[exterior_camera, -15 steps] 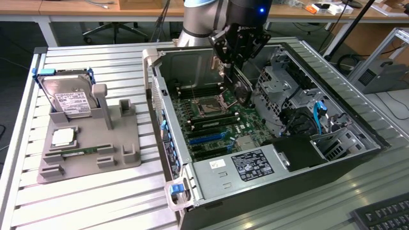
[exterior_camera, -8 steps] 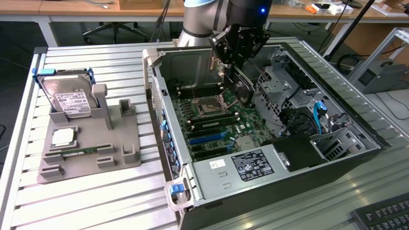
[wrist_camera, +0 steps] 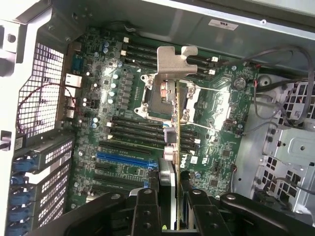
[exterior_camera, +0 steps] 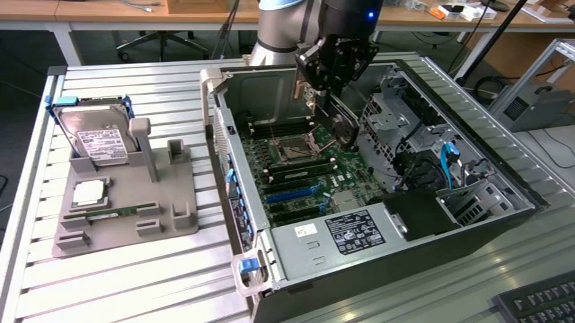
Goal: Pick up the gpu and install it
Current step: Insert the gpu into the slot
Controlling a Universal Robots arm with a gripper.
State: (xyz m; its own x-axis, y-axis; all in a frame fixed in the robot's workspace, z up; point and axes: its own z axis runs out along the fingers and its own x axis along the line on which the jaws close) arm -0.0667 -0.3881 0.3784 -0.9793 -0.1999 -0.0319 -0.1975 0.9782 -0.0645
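Leftmost, outside the computer case (exterior_camera: 214,101), a grey holder (exterior_camera: 171,202) lies on the slatted desk (exterior_camera: 134,282). It carries a silver hard drive (exterior_camera: 104,145) standing in a blue frame, a processor chip (exterior_camera: 88,193) and a narrow RAM stick (exterior_camera: 112,213).

The case lies on its side with its panel off, so the green motherboard (exterior_camera: 297,182) inside faces up. The arm (exterior_camera: 279,27) comes in over the case's far wall and turns its wrist straight down into the opening. The end effector (wrist_camera: 170,194) hangs above the board, with its two black fingers (wrist_camera: 146,201) pointing down.

The fingers are partly closed and pinch the gpu (wrist_camera: 172,142) between them. The card is held on edge, above the board and not in a slot. Seen from the wrist, its silver bracket (wrist_camera: 174,61) lies over the processor socket (wrist_camera: 157,96) in the middle of the case. The long slots, one of them blue (wrist_camera: 127,157), lie on the board to one side of the card.

Further right inside the case are the metal drive cage (exterior_camera: 386,114), blue cables (exterior_camera: 446,158) and the labelled power supply (exterior_camera: 355,232) at the near wall. A keyboard (exterior_camera: 539,303) lies outside the case at its near right corner.
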